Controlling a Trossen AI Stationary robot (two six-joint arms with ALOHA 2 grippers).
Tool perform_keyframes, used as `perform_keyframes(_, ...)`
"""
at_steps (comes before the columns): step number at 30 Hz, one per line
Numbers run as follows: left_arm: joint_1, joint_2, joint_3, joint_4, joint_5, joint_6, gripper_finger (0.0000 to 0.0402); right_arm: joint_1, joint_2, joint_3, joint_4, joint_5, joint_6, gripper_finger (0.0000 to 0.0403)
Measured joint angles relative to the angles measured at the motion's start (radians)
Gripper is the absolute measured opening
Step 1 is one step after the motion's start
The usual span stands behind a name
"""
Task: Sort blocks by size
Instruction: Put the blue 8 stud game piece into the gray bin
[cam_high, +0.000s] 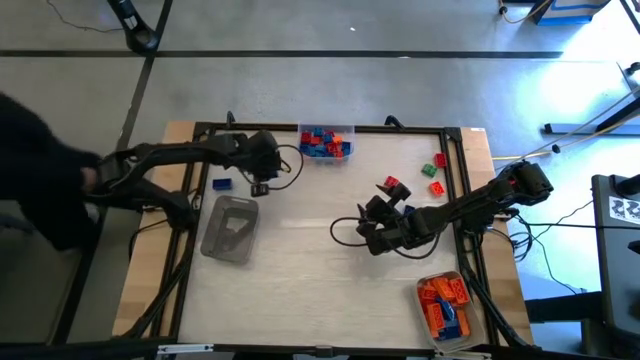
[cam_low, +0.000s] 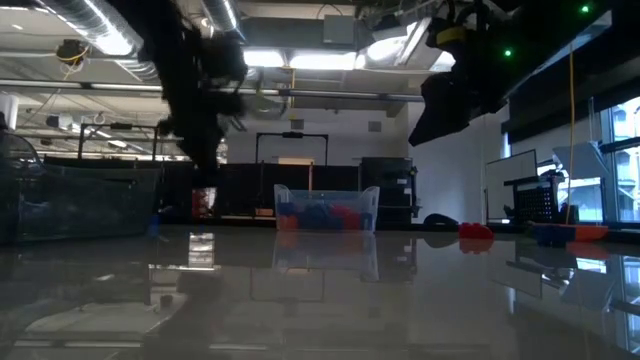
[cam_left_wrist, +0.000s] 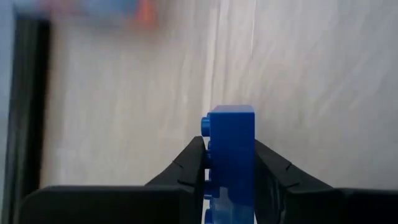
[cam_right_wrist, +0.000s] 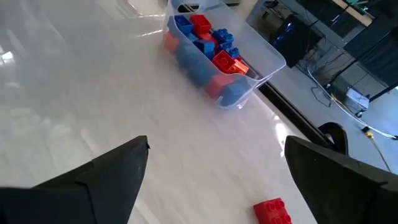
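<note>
Presently, the left gripper has its fingers pressed against both sides of a blue block, as its wrist view shows; the block stands upright between them, studs facing sideways. In the high view this gripper sits at the far left of the table, just beyond the empty clear tray.

Risks noted:
1. The hold appears to sit on the lower part of the block only. Carrying it could let it pivot or slip out.
2. Whether the fingers are fully seated cannot be confirmed, so lifting early may drop the block.
3. A second blue block lies just left of the gripper and could be knocked in any sideways move.
4. The right gripper, fingers wide apart and holding nothing, hovers mid-table with a red block nearby; a careless sweep would scatter it.

Containers:
1. Far tray, at the far edge near the middle: a heap of blue and red blocks, seen also in the right wrist view.
2. Near-right tray: mostly orange blocks, with some blue pieces.
3. Left clear tray: nothing visible in it.

Loose on the table at far right: 1 green block and 2 red blocks.
</note>
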Motion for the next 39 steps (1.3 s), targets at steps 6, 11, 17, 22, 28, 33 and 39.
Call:
perform_keyframes(6,-0.122,-0.138,0.01,0.14,0.108,-0.124,0.0071,0.0,0.0,0.0,0.091,-0.03,-0.058,0.0374)
perform_keyframes(11,-0.239,-0.213,0.004,0.321,0.158,-0.196,0.0071,-0.013,0.0,0.0,0.245,-0.079,-0.19,0.0374)
perform_keyframes(17,-0.363,-0.213,0.001,0.468,0.16,-0.237,0.0073,-0.026,0.004,0.0,0.493,-0.117,-0.393,0.0374)
perform_keyframes(22,-0.445,-0.198,0.001,0.617,0.159,-0.262,0.0073,-0.067,0.046,0.0,0.775,-0.241,-0.599,0.0374)
perform_keyframes(28,-0.508,-0.188,0.001,0.717,0.14,-0.258,0.0074,-0.114,0.106,0.0,1.116,-0.457,-0.749,0.0374)
perform_keyframes(33,-0.529,-0.188,0.001,0.721,0.075,-0.243,0.0074,-0.12,0.124,0.0,1.257,-0.597,-0.784,0.0374)
perform_keyframes(39,-0.531,-0.188,0.001,0.75,0.067,-0.243,0.0076,-0.123,0.129,0.005,1.337,-0.644,-0.79,0.0368)
